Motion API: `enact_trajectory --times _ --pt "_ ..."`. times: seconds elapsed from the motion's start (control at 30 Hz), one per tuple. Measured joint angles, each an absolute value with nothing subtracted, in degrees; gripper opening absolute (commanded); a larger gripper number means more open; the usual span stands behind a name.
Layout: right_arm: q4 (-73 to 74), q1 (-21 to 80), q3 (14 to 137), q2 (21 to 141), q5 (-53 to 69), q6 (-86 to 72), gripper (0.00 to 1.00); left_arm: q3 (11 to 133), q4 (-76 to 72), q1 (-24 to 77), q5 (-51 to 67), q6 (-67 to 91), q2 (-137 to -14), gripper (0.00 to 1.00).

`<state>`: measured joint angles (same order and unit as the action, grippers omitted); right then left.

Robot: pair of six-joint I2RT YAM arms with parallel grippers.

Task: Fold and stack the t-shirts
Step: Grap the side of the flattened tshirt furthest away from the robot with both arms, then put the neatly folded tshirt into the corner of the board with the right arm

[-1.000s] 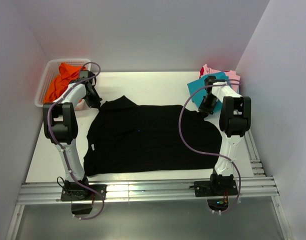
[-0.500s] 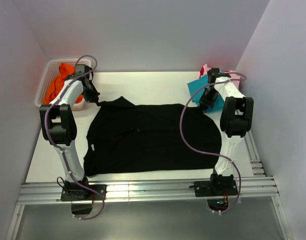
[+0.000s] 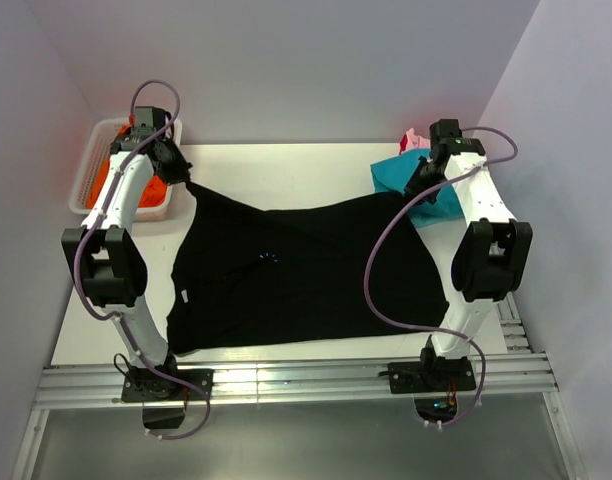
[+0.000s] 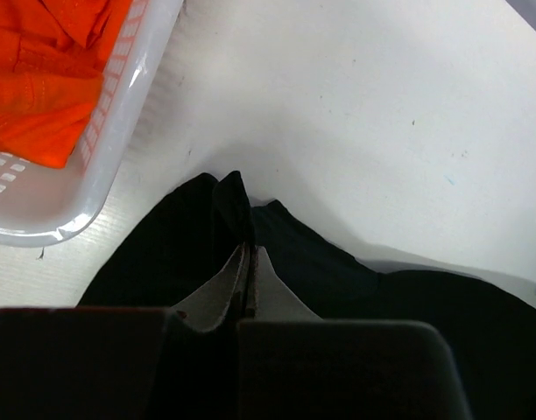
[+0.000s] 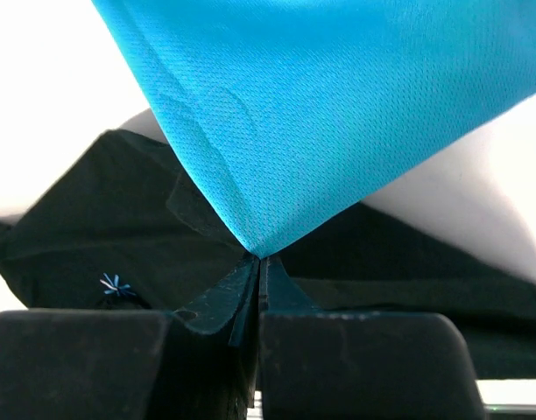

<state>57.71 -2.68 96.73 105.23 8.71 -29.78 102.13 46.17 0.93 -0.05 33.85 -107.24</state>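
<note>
Pinching cloth over the desk [image 3: 286, 165].
Gripping black tee [image 3: 286, 290] corner with left hand [image 4: 249, 262] by the basket [image 4: 119, 149], nipping teal tee [image 5: 338, 105] tip with right hand [image 5: 257, 262].

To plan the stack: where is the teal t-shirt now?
Top view: far right corner of the table, in front of the pink t-shirt. The teal t-shirt has its corner pinched by the right end effector above the black t-shirt.

Both arms extended far and raised, elbows out; left gripper [image 4: 249, 254] and right gripper [image 5: 259, 260] fingers pinched fully together.
</note>
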Motion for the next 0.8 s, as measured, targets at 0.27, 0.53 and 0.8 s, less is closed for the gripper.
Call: enact_trajectory --times 0.27,0.53,0.8 --pt "57.2 -3.2 90.4 101.3 8.0 -30.3 0.00 99.2 48.5 1.0 0.1 33.9 -101.4 0.00" --pt "56.6 -8.8 80.6 92.9 6.4 -32.0 0.00 91.5 49.0 2.3 -1.3 35.1 -90.6 0.00" --pt "55.8 -9.6 74.9 91.6 6.1 -32.4 0.00 82.1 49.4 7.9 -3.0 38.0 -83.8 0.00"
